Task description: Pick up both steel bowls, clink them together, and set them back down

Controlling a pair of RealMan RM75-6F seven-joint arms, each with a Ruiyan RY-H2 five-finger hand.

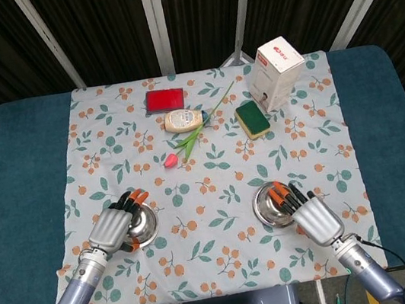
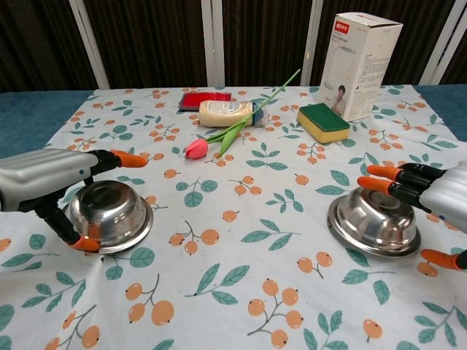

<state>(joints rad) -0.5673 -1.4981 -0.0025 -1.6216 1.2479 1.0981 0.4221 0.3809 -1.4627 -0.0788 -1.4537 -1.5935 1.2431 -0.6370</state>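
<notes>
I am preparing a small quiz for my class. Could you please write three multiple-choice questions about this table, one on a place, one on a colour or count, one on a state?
1. Where does the green sponge lie?
A. beside the white box
B. inside a bowl
C. on the red pad

2. How many steel bowls are on the cloth?
A. one
B. two
C. three

3. How do the bowls stand?
A. upside down on the cloth
B. stacked together
C. lifted in the air

Answers:
1. A, the sponge lies just left of the box at the far side.
2. B, the left bowl is at the left robot hand, and the right bowl is at the right robot hand.
3. A, both show their rounded bottoms upward with their rims on the cloth.
</notes>
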